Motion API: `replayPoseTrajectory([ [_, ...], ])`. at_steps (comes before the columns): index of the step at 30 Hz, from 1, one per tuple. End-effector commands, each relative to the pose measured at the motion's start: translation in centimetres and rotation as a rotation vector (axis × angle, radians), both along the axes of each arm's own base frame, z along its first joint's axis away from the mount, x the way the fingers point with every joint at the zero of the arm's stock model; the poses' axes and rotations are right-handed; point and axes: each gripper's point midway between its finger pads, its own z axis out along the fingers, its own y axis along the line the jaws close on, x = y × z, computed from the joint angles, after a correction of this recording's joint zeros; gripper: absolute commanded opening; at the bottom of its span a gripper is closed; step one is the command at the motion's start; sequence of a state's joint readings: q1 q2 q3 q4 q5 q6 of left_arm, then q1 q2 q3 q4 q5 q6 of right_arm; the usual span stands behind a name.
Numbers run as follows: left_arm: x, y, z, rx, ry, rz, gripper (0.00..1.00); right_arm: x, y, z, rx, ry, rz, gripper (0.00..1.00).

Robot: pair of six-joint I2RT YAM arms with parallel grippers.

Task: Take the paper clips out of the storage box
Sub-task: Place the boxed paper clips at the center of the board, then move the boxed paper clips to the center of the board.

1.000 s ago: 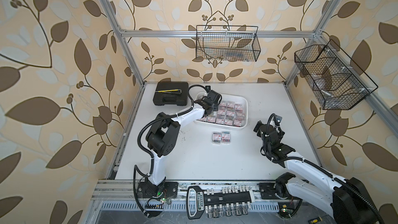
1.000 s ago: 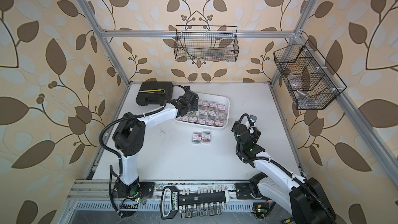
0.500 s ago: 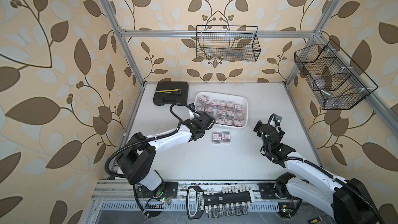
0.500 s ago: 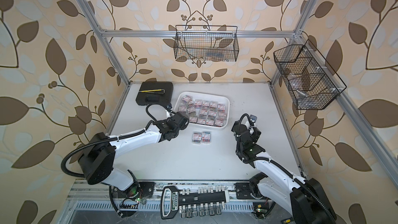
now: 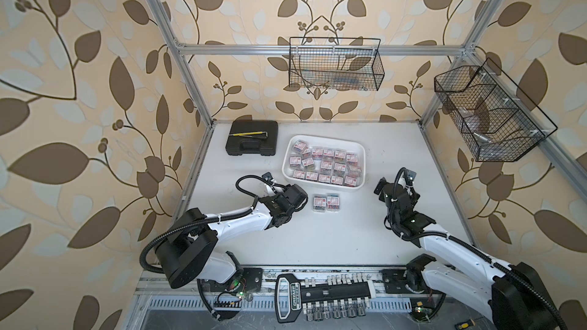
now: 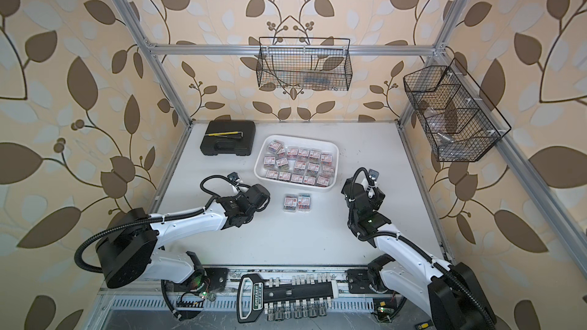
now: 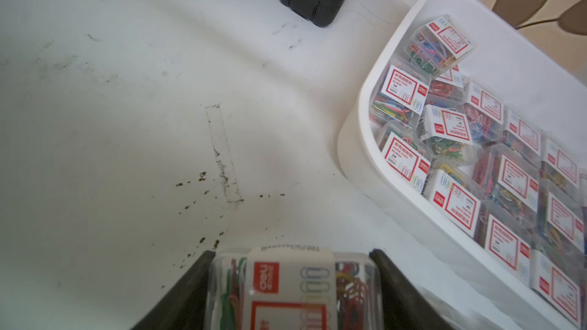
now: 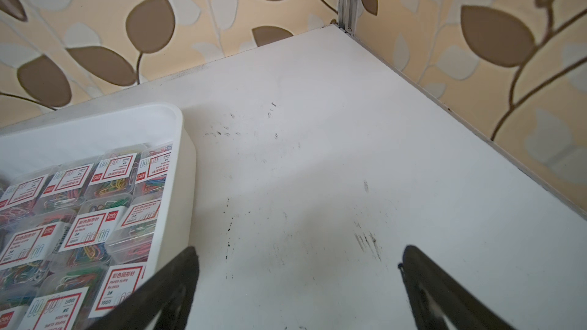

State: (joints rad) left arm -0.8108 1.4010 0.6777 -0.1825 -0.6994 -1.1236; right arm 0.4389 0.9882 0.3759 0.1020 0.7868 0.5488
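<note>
now the left gripper point(image 7: 292, 257) has drawn back to the near left, pinching a third box of paper clips point(image 7: 290, 293); the right gripper point(image 8: 298, 258) stays spread, empty. farther, two freed boxes point(image 5: 326, 203) sit on the table point(image 5: 317, 242), just before the still crowded storage box point(image 5: 327, 139).

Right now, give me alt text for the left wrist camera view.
The left gripper holds a small clear plastic box of multicoloured paper clips over the white table. Nearby sits a shallow white plastic tray full of similar boxes.
</note>
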Motion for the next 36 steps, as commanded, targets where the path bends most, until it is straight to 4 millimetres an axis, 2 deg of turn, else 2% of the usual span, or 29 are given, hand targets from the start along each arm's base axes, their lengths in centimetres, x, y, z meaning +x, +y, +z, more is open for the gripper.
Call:
replayPoseTrajectory([
  [1,0.5,-1.0,0.1,-0.065,-0.056,0.036,0.57,0.2,0.0,1.1,-0.004,-0.031,-0.013,1.00],
  [2,0.5,-1.2,0.2,-0.075,-0.058,0.036,0.59,0.2,0.0,1.1,-0.003,-0.033,-0.013,1.00],
  [3,0.6,-1.3,-0.8,-0.053,-0.034,0.038,0.60,0.2,0.0,1.2,-0.003,-0.036,-0.015,1.00],
  [9,0.8,-1.8,-1.5,-0.037,-0.014,0.031,0.70,0.2,0.0,1.2,-0.004,-0.034,-0.012,1.00],
  [11,0.8,-1.7,-1.7,-0.031,-0.009,0.034,0.77,0.1,-0.1,1.2,-0.004,-0.036,-0.014,1.00],
  [16,0.7,-0.9,-0.4,0.022,-0.015,0.043,0.95,0.1,0.0,1.2,-0.003,-0.037,-0.012,1.00],
  [20,0.6,0.0,1.1,0.081,-0.040,0.030,0.99,0.1,0.0,1.2,-0.004,-0.038,-0.014,1.00],
  [21,0.6,0.4,2.5,0.077,-0.066,0.035,0.97,0.1,0.0,1.3,-0.003,-0.039,-0.014,1.00],
  [23,0.6,1.0,3.5,0.099,-0.087,0.030,0.91,0.1,0.0,1.2,-0.005,-0.037,-0.013,1.00],
  [25,0.9,1.6,3.7,0.090,-0.093,0.016,0.81,0.1,0.0,1.3,-0.006,-0.038,-0.013,1.00],
  [27,1.3,2.8,3.0,0.055,-0.062,0.018,0.67,0.0,0.0,1.3,-0.005,-0.040,-0.014,1.00],
  [30,1.8,4.5,1.3,-0.002,0.001,0.031,0.52,0.0,0.0,1.2,-0.004,-0.040,-0.013,1.00],
  [33,1.7,6.2,0.3,0.016,0.030,0.067,0.45,0.1,0.0,1.3,-0.006,-0.039,-0.012,1.00],
  [36,1.5,6.8,-0.4,0.031,0.049,0.074,0.44,0.1,0.1,1.2,-0.007,-0.037,-0.011,1.00],
])
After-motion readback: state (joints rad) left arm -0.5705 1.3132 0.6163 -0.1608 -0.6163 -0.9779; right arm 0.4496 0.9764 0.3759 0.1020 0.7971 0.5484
